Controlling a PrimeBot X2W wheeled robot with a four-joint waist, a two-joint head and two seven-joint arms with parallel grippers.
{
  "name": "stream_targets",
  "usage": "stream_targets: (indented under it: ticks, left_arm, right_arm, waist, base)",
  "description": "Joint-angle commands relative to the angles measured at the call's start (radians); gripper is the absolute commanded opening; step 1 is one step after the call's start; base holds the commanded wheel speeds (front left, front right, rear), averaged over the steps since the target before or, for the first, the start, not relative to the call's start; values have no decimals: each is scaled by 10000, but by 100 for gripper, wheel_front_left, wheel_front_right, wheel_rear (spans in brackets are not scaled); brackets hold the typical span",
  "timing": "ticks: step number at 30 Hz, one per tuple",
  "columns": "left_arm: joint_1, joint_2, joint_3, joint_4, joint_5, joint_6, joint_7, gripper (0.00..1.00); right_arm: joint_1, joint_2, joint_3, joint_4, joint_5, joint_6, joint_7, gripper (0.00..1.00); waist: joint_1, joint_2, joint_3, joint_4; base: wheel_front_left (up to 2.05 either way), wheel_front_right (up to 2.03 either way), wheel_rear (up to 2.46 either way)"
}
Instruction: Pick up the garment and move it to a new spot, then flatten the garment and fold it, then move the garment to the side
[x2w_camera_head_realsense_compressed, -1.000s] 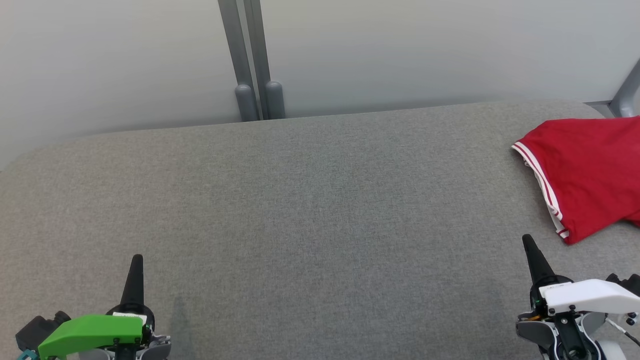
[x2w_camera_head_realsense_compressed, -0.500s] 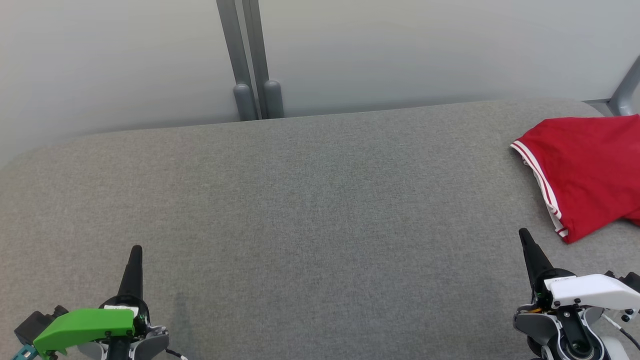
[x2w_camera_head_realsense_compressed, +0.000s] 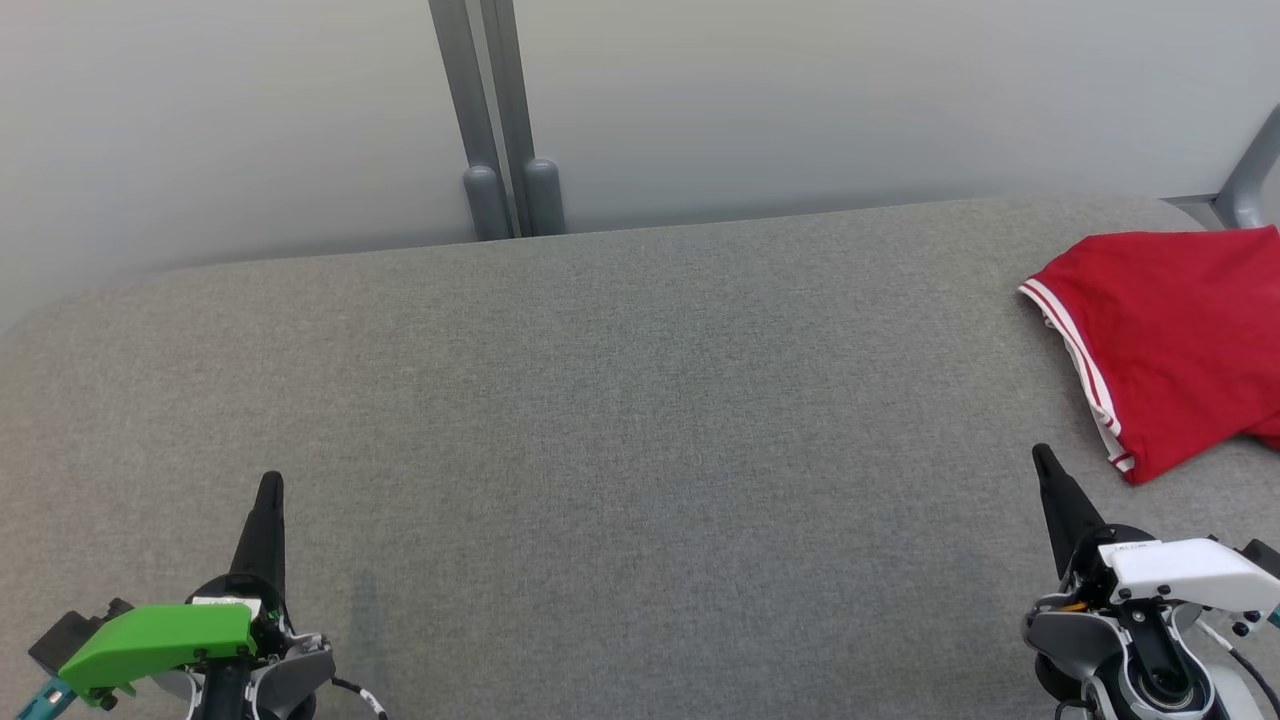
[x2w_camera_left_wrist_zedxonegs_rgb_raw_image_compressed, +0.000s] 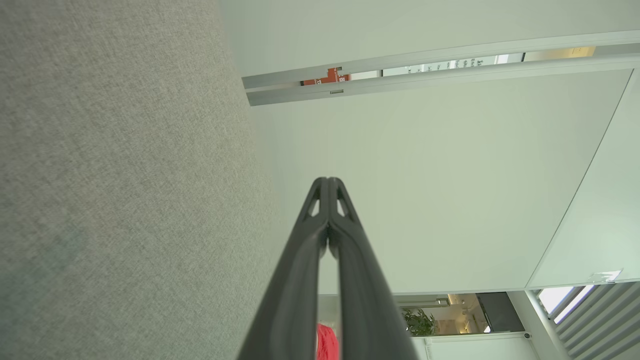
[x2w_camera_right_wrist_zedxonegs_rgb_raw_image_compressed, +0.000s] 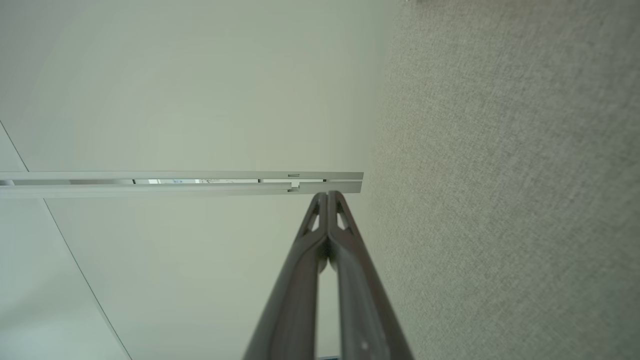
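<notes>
Left gripper (x2w_camera_head_realsense_compressed: 270, 482): sat low at the near left of the grey cushioned surface (x2w_camera_head_realsense_compressed: 640, 420), its two dark fingers pressed together along their length and pointing away from the robot. It held nothing.
Right gripper (x2w_camera_head_realsense_compressed: 1040, 455): sat low at the near right, fingers likewise pressed tip to tip with nothing between them. Its tip was near the garment's closest corner but apart from it.
Garment (x2w_camera_head_realsense_compressed: 1170, 340): a red piece with white striped trim along one edge lay at the far right of the surface, and the head view's right border cut part of it off. It looked smooth and fairly flat, with the trimmed edge facing the middle. Neither gripper touched it.
Surface: the wide middle stretch between the two grippers was bare grey fabric. A pale wall and a pair of grey posts (x2w_camera_head_realsense_compressed: 505, 190) stood behind it.
Step in hand: judged to be a pause between steps, with both arms close to their rest pose. The pictures did not settle whether the first pick-up had yet to start or the garment was already set aside. Its place out at the side fits either reading.
Next move: if the pick-up was still to come, it would fall to the right arm, the nearer one. That arm would need to part its fingers, reach forward and to the right over the trimmed corner, and pinch the cloth there before carrying it toward the open middle.
Watch for: a shallow pinch could catch only the top layer, so the rest would drag or bunch.
</notes>
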Motion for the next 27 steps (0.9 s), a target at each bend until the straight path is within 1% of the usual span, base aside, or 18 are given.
stream_targets:
  ticks: [1,12,27]
  left_arm:
    - [-215,77,59,6,-217,-55,52,0]
    - [-358,82,103,32,-860,-112,242,0]
    - [-332,80,99,29,-817,-108,234,0]
  right_arm:
    - [-166,2,-26,12,211,7,46,0]
    - [-262,19,-42,56,958,7,238,0]
    - [-245,17,-39,51,927,7,231,0]
  waist:
    - [0,0,3,-4]
    - [0,0,23,-29]
    - [0,0,23,-29]
  base:
    - [0,0,0]
    - [0,0,0]
    - [0,0,0]
